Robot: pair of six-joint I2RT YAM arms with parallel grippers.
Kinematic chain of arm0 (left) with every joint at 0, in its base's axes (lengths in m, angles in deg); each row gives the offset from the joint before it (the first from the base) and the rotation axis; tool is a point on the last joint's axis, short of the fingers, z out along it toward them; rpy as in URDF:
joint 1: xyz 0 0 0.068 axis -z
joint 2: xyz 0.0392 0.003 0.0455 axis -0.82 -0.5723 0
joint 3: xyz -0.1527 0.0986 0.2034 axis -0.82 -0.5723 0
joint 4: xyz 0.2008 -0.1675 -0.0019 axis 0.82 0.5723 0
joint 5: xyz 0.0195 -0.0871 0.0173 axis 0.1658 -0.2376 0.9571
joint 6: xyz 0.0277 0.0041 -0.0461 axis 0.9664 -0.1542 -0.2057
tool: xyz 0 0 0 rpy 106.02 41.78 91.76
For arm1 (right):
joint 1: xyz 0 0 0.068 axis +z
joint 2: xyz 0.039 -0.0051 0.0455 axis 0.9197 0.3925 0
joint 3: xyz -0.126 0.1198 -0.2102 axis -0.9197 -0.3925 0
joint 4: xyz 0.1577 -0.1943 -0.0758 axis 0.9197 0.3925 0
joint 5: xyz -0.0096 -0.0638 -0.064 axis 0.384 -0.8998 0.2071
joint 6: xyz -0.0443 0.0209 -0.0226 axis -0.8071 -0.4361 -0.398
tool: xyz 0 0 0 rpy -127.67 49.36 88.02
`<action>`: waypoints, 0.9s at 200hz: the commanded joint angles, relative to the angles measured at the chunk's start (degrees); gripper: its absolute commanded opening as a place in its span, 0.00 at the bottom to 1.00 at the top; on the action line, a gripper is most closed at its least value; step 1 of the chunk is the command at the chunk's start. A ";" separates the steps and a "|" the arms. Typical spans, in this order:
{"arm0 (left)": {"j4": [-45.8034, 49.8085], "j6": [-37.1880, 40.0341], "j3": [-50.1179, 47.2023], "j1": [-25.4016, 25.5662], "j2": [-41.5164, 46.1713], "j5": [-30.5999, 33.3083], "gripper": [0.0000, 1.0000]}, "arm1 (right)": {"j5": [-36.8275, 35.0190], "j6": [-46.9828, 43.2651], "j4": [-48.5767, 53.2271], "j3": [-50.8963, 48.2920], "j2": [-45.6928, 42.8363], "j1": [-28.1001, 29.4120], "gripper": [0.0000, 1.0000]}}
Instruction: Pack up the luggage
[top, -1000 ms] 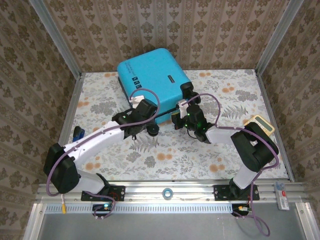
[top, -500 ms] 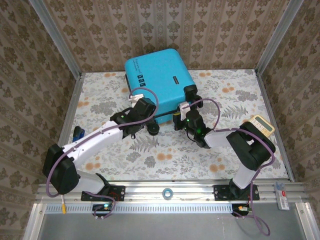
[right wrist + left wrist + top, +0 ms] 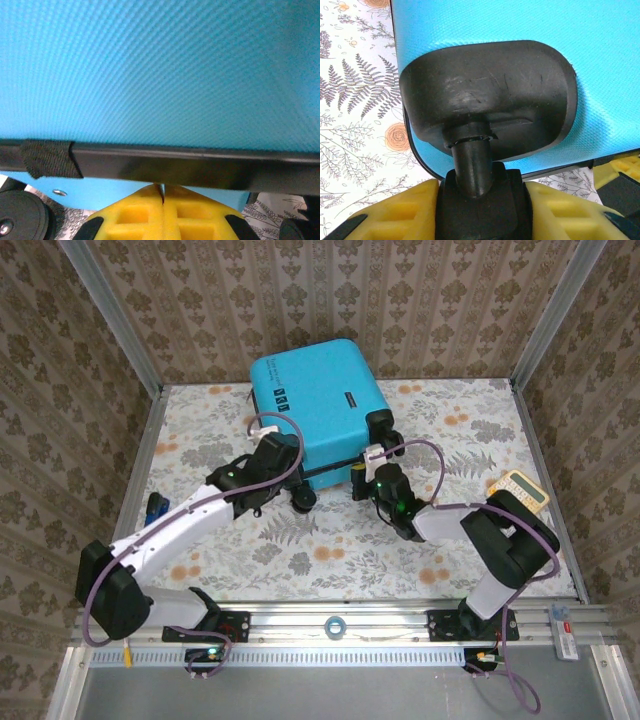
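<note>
The luggage (image 3: 318,398), a turquoise hard-shell suitcase, lies closed at the back middle of the table. My left gripper (image 3: 292,496) is at its near left corner. In the left wrist view my left gripper (image 3: 482,195) has its yellow fingers (image 3: 407,210) shut on a black spinner wheel (image 3: 481,207) below its black housing (image 3: 490,97). My right gripper (image 3: 362,478) is against the near right edge. In the right wrist view my right gripper (image 3: 163,189) is shut, its tips touching the black seam band (image 3: 190,167) under the blue shell (image 3: 160,70).
A beige calculator-like device (image 3: 521,489) lies at the right edge of the table. A small blue object (image 3: 155,508) sits by the left wall. A tape roll (image 3: 335,626) rests on the front rail. Patterned walls close in three sides.
The suitcase has swung and slid to the right, its near edge turning. Both grippers stayed at its near edge; the left arm has drawn slightly left.
</note>
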 commanded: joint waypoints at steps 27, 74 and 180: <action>5.14 4.58 0.38 -1.94 7.31 -1.39 0.08 | 0.14 -5.34 -12.49 -1.31 -5.56 -3.39 0.00; 2.78 4.13 -0.59 -3.31 11.03 -2.75 0.07 | -5.52 -5.64 -12.59 -0.43 -5.78 -3.44 0.00; 3.44 5.17 -0.22 -6.99 12.48 -5.61 0.03 | -8.23 1.55 -14.01 -1.92 -5.98 -7.16 0.00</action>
